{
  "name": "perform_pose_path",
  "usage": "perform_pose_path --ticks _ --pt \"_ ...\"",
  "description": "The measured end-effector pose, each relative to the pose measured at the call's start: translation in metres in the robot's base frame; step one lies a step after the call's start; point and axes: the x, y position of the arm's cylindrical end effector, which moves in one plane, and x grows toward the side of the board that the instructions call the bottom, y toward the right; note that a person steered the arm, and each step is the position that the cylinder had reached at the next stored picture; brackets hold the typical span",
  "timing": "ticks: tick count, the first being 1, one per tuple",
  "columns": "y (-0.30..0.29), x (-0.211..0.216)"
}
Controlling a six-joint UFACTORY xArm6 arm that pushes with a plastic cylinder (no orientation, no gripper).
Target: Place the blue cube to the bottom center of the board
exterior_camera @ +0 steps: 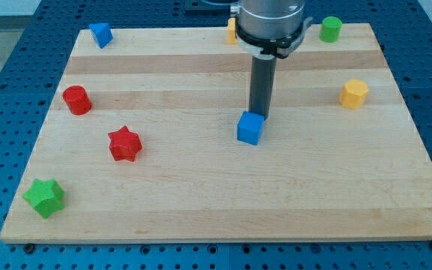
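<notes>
A blue cube (pixel 250 128) sits on the wooden board (pixel 223 195) a little right of the middle. My tip (pixel 259 115) stands just behind the cube, at its top edge in the view, touching or nearly touching it. The rod rises from there to the arm's grey end at the view's top.
A second blue block (pixel 100 34) lies at the top left. A red cylinder (pixel 76 100) and a red star (pixel 124 144) lie at the left, a green star (pixel 45 197) at the bottom left. A green cylinder (pixel 331 29) and a yellow block (pixel 354 94) lie at the right. An orange block (pixel 232 31) shows partly behind the arm.
</notes>
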Motion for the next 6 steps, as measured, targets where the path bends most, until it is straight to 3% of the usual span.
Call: perform_pose_path --ticks 4,6 --pt "-0.082 0.038" --pt "-0.059 0.034"
